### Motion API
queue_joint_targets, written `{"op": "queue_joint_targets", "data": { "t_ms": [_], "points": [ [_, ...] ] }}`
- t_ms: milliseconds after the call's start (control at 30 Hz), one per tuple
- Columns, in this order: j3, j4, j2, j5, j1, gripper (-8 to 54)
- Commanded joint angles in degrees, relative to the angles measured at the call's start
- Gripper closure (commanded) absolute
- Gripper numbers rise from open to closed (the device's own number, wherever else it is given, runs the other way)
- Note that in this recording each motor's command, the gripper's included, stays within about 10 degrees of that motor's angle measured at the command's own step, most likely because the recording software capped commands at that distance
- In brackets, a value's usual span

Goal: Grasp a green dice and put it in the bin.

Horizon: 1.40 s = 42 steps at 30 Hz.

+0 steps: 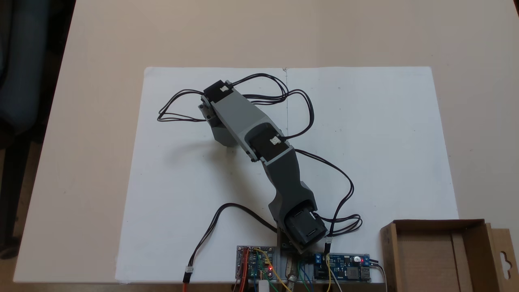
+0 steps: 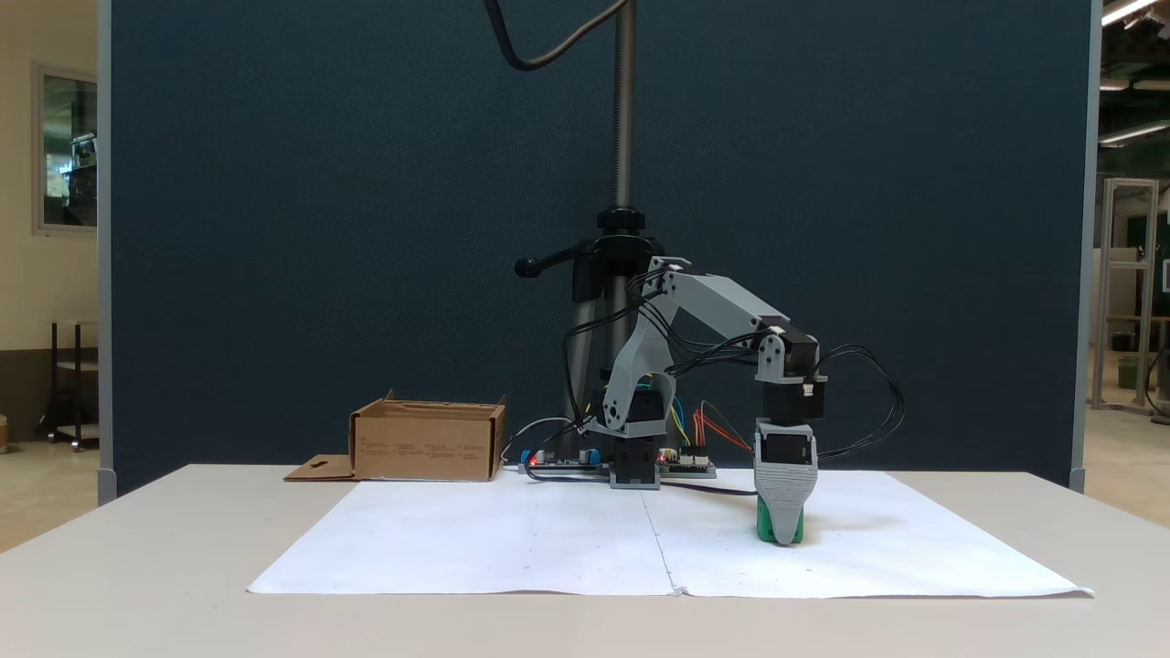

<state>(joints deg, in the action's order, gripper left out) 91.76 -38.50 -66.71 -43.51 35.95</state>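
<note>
In a fixed view from the front, the green dice (image 2: 761,528) rests on the white paper, right of the arm's base. My gripper (image 2: 783,535) points straight down onto it. One grey finger (image 2: 784,493) stands in front of the dice, and green shows on both sides of its tip. The other finger is hidden behind it. In the fixed view from above, the wrist (image 1: 225,117) reaches up and left and covers the gripper and the dice. The bin (image 1: 390,251), a brown cardboard box, stands empty at the lower right; in the front view the bin (image 2: 425,446) is left of the base.
The white paper (image 1: 365,142) covers the middle of the beige table. Circuit boards (image 1: 256,261) and wiring sit by the arm's base (image 1: 302,231). Black cables (image 1: 178,109) loop out around the wrist. A stand's pole (image 2: 624,110) rises behind the base, before a dark blue partition.
</note>
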Motion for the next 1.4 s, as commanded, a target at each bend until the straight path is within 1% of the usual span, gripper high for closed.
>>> {"op": "queue_joint_targets", "data": {
  "t_ms": [0,133,200,567,1200,1267,1367],
  "points": [
    [0.0,1.8,-1.0,-4.3,0.6,9.4],
    [0.0,2.2,-1.0,-4.3,0.3,9.2],
    [0.0,2.5,-1.0,-4.0,0.3,7.7],
    [0.0,3.2,-0.9,-2.9,-0.4,6.9],
    [1.0,4.0,-0.7,-2.5,-1.4,7.5],
    [1.3,4.0,-0.8,-2.2,-1.1,11.9],
    [1.6,4.1,-0.8,-2.0,-1.0,15.3]
  ]
}}
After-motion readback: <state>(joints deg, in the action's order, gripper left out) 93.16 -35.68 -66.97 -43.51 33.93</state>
